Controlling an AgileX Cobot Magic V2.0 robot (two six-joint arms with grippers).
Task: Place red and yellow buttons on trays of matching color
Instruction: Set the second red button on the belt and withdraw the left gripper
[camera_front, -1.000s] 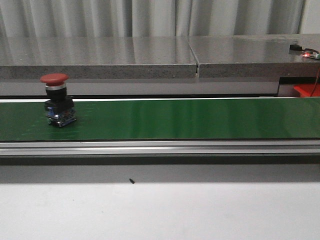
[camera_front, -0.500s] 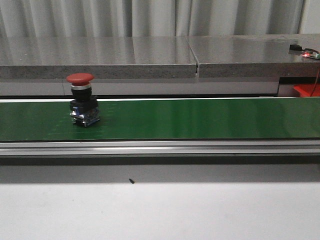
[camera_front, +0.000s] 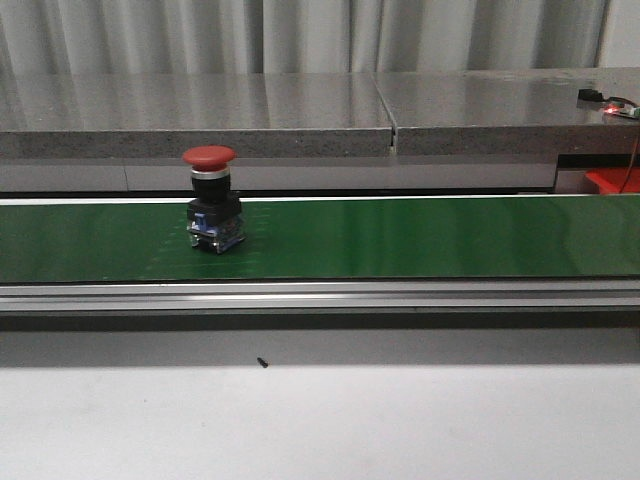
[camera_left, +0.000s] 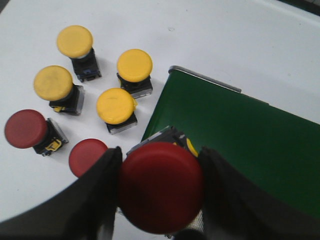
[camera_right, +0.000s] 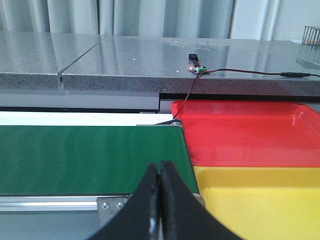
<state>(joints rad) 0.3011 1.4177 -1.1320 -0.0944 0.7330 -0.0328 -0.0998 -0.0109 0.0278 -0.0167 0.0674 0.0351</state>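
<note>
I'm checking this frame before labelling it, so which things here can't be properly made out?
- Red button in the left gripper, left wrist view: its cap hides its body.
- Another red button, same view: partly behind a gripper finger.
- Yellow tray and red tray, right wrist view: cut off by the frame edge.
- Small device on the counter, front view: too small to identify.
- Both arms: out of the front view.

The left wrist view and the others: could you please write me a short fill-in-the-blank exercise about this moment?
1. The left claw is shut on a ___ button.
2. On the white table beside the belt lie ___ yellow buttons.
3. The right claw holds ___.
4. Next to the red tray sits a ___ tray.

Missing words: red; four; nothing; yellow
</note>
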